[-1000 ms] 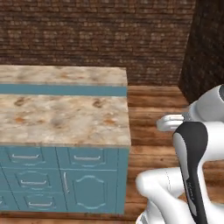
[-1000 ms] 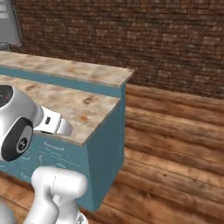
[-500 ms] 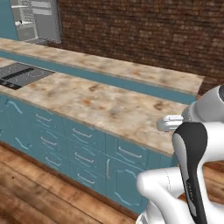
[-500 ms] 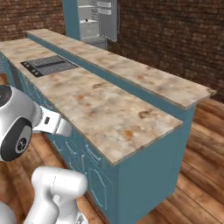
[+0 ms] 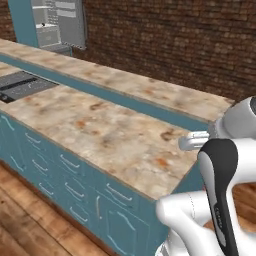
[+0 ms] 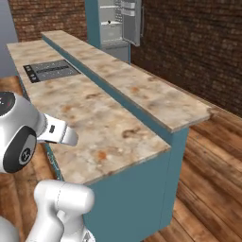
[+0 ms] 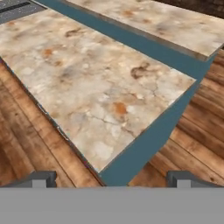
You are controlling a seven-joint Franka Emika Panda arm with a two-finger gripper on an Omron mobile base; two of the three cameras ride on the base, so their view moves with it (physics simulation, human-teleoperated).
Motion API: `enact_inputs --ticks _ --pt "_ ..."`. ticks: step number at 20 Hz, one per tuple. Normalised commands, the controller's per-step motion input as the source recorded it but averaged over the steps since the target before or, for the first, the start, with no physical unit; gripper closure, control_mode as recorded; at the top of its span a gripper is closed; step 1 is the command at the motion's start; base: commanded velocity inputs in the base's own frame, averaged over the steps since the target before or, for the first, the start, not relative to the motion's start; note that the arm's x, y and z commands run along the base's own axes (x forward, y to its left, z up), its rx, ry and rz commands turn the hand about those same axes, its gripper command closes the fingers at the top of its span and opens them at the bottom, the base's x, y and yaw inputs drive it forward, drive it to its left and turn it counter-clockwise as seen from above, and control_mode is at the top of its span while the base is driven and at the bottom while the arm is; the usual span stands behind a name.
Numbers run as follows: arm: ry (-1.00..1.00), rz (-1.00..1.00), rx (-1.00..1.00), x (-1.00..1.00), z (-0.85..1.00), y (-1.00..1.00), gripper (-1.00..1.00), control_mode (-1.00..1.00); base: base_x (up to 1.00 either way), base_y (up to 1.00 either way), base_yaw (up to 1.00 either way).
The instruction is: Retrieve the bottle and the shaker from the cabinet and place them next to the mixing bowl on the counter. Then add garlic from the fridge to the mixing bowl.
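- Base swung round since a second ago: counter [image 5: 115, 135] now runs lengthwise, fridge [image 6: 116, 21] open at its far end, so robot seems in transit, likely fridge-bound.
- Gripper [image 7: 111, 178] fingers spread wide, holding nothing, above counter corner.
- Count: one fridge, one counter, one cooktop [image 6: 49, 71].

The marbled counter [image 5: 115, 135] carries what looks like a dark cooktop [image 6: 49, 71] set into it.
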Motion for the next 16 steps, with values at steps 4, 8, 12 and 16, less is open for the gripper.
enact_inputs --ticks 4,8,12,16 --pt "0.00 0.00 0.00 0.00 0.00 0.00 -1.00 1.00 0.00 -1.00 0.05" --pt "0.00 0.00 0.00 0.00 0.00 0.00 -1.00 1.00 0.00 -1.00 0.09" --pt "0.00 0.00 0.00 0.00 0.00 0.00 -1.00 1.00 0.00 -1.00 0.12" --pt "0.00 0.00 0.00 0.00 0.00 0.00 -1.00 1.00 0.00 -1.00 0.12"
